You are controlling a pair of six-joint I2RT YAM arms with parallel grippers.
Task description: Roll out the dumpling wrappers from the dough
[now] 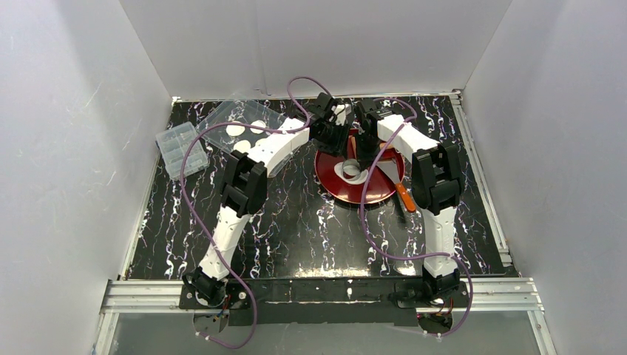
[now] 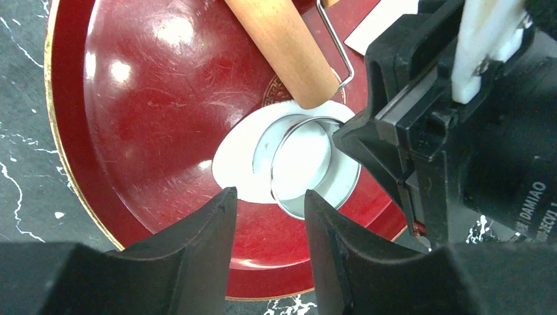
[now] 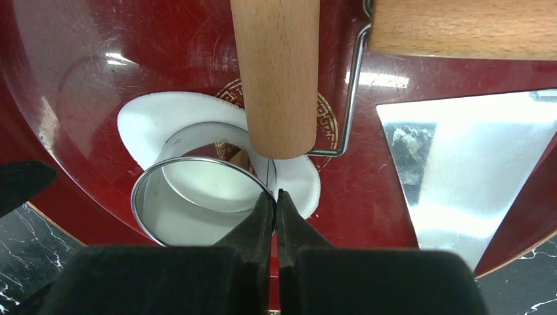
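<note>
The dough [image 3: 148, 115] lies as a flattened white patch on the red plate [image 1: 333, 191]. A small metal ring [image 3: 157, 216] stands pressed into it, with a round white piece [image 3: 203, 180] inside. My right gripper [image 3: 274, 193] is shut on the ring's wall at its right side. My left gripper [image 2: 269, 193] hangs open just in front of the ring [image 2: 289, 203] and the dough [image 2: 236, 154], with nothing between its fingers. Four dumpling wrappers [image 1: 235, 130] lie in the clear tray [image 1: 222, 118] at the back left.
A wooden rolling pin [image 3: 276, 72] rests on the plate with its end over the dough. A metal scraper blade [image 3: 460, 164] lies at the plate's right, its orange handle [image 1: 404, 197] pointing off the rim. A small clear box [image 1: 180, 148] sits at far left.
</note>
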